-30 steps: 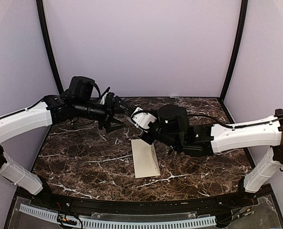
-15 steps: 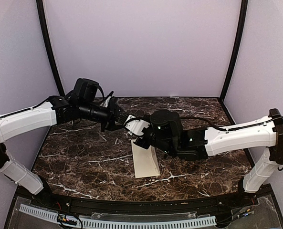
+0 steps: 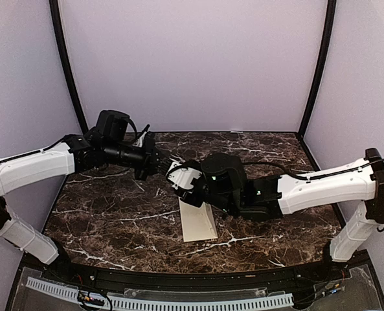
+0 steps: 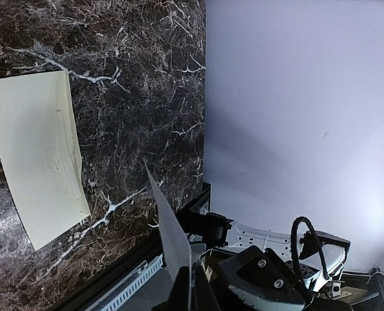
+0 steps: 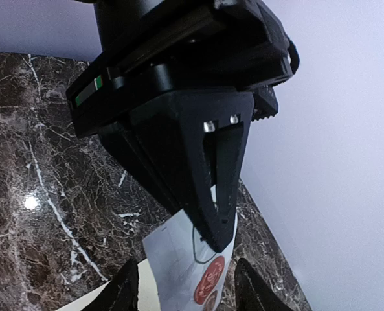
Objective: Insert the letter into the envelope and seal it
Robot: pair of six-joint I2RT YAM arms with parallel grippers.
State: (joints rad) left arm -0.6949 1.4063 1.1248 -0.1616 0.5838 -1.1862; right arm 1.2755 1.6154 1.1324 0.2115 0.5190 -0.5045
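The cream envelope (image 3: 198, 220) lies flat on the marble table, with its flap folded; in the left wrist view the envelope (image 4: 39, 155) is at the upper left. The letter is in view. Above the envelope's far end the two grippers meet at this white sheet (image 5: 179, 259) bearing round red seals (image 5: 208, 285). My left gripper (image 3: 158, 166) is shut on this sheet's edge, seen edge-on as a thin sheet (image 4: 169, 227). My right gripper (image 5: 188, 291) stands open, a finger (image 5: 124, 291) on each side of the sheet and apart from it.
The dark marble table (image 3: 114, 220) is walled by lilac panels with black corner posts (image 3: 67, 71). A black rail and a white perforated strip (image 3: 159, 301) run along the near edge. Both forearms reach over the table's middle.
The left gripper moved in and closed on the white sheet. The right gripper, shut on the sheet before, has opened its fingers. Both grippers shifted slightly down; the envelope stayed put.
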